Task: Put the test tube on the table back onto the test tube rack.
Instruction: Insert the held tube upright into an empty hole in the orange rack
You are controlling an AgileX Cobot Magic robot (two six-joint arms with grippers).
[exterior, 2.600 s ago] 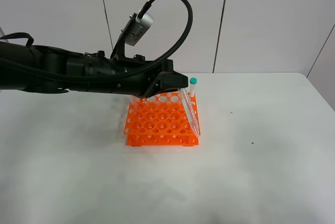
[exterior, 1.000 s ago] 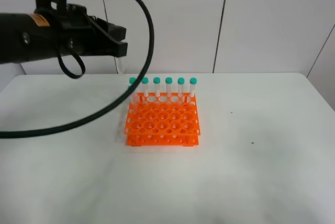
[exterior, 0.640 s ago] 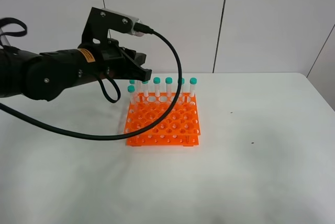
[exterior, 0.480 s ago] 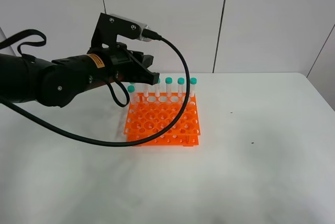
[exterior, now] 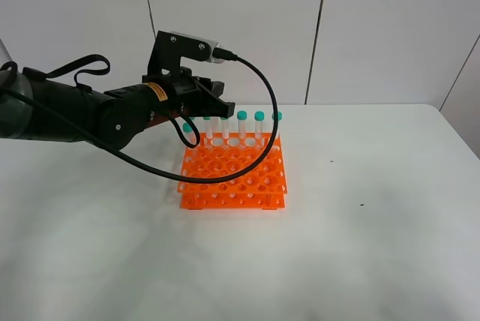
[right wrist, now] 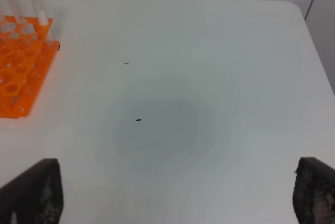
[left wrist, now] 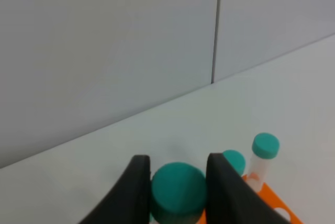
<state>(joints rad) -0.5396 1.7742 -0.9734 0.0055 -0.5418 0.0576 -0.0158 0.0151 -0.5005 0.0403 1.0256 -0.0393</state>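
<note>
The tube is held at its teal cap by the left fingers, which are clenched on it from both sides with no gap showing in the left wrist view. A grip at the cap leaves the whole body and the pointed tip free below the fingers. This is probably the reason for the hold, since only the lower part has to enter a hole. The body itself is hidden under the cap in that view. In the high view the left fingers hang over the rear row of the rack, near its left half, so the tube is above or within that row. Whether the tip has entered a hole cannot be told, because the fingers and the black cable cover that area. Most of the other tubes stand upright in the same rear row, just beside the held cap. Seating this tube next to them would keep most of the set in one line and leave the front holes open. The step in hand is judged to be insertion. The tube must stay vertical and centred over a free hole, as a tilt could catch the tip on the top plate or knock a neighbour. The rack stands on the white desk, and no tube shows lying on it. The right fingers are spread wide with nothing between them. They face the bare desk well apart from the rack, which keeps that arm out of the working zone.
</note>
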